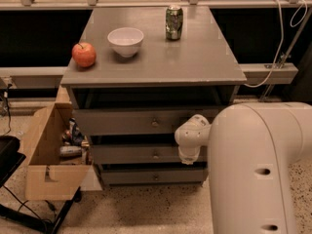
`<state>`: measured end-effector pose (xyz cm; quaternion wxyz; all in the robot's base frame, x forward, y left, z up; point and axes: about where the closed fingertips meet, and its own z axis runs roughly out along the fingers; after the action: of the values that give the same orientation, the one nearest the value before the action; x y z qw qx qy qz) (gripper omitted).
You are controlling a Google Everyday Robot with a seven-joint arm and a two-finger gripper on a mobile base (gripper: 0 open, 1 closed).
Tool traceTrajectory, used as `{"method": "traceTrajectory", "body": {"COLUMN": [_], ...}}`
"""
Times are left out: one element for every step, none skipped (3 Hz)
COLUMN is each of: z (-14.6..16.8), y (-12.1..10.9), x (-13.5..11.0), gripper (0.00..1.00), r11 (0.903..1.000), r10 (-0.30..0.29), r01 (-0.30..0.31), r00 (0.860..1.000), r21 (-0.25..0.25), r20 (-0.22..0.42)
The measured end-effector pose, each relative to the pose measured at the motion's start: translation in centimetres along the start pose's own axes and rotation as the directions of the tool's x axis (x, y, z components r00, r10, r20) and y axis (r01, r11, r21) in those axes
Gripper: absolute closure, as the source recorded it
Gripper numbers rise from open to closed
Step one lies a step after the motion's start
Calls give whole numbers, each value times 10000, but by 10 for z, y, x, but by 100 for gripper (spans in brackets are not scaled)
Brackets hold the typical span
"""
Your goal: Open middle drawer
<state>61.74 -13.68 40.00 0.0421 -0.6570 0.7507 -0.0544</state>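
The middle drawer [131, 154] is the second of three grey fronts on the cabinet, with a small round knob [156, 154] at its centre. It sits nearly flush with the other fronts. My white arm [253, 169] fills the lower right. Its end, with the gripper [187, 156], is in front of the right part of the middle drawer, to the right of the knob. The top drawer [126, 122] is above and the lowest drawer [146, 176] is below.
On the cabinet top [195, 62] stand a red apple [84, 54], a white bowl [126, 41] and a green can [174, 22]. An open cardboard box [46, 155] with clutter stands left of the cabinet. A dark stand [9, 155] is at far left.
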Motion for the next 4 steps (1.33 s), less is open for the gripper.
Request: {"method": "traceTrajectory", "body": {"z": [-12, -19, -22, -24], "y": [4, 3, 3, 2], "x": [5, 5, 5, 5], "gripper": [100, 100, 74, 51], "r11": [9999, 9999, 9999, 9999], "r10": [-44, -44, -44, -44], "r01": [40, 40, 40, 40], "r00": [9995, 9995, 9995, 9995], "r21": [-137, -138, -138, -138], "r20": [-319, -319, -319, -319]}}
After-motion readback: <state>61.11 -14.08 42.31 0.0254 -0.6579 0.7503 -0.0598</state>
